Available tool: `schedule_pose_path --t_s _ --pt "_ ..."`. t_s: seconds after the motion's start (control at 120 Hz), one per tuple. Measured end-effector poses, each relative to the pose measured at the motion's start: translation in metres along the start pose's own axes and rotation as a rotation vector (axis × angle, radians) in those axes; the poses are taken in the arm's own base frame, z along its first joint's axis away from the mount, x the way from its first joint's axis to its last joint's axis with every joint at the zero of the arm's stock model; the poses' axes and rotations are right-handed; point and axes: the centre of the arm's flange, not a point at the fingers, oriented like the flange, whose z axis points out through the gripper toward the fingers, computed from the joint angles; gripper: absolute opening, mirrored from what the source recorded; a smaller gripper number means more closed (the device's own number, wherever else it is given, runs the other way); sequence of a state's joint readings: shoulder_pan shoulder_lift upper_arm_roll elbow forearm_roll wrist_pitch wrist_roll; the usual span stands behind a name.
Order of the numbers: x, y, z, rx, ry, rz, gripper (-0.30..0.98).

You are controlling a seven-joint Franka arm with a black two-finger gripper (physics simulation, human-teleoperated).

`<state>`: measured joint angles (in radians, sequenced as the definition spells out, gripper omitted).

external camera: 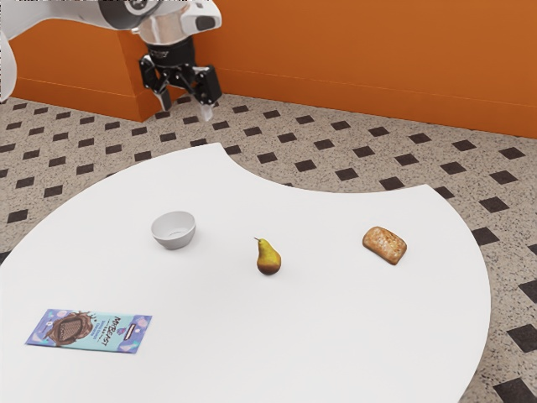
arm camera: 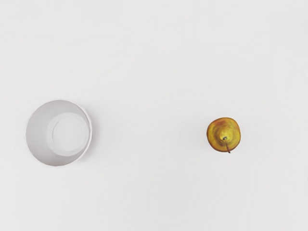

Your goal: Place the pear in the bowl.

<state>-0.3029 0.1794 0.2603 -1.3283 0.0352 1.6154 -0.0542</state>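
Note:
High above the table, my black gripper (external camera: 185,111) hangs open toward the exterior view's upper left, its two fingertips well apart and nothing between them. The yellow-brown pear (external camera: 268,259) stands upright on the table, its stem up. A small grey bowl (external camera: 174,230) sits on the table, apart from the pear, toward the exterior view's left; its inside is empty. Seen from above in the wrist view are the pear (arm camera: 224,134) and the bowl (arm camera: 59,133), with bare white surface between them.
The white table (external camera: 327,336) has a curved, notched edge. A brown bread roll (external camera: 385,245) lies past the pear toward the exterior view's right. A blue and purple chocolate packet (external camera: 90,331) lies flat at the lower left. An orange wall (external camera: 361,59) stands behind.

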Motion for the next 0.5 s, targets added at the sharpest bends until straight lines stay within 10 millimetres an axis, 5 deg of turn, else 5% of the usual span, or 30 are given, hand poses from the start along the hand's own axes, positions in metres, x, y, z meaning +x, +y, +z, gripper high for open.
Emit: schedule_pose_path --t_s 0.175,0.5 --pt "0.000 0.014 0.020 -0.003 -0.045 0.019 0.69" --pt "-0.027 0.036 0.164 -0.103 -0.290 -0.009 0.69"
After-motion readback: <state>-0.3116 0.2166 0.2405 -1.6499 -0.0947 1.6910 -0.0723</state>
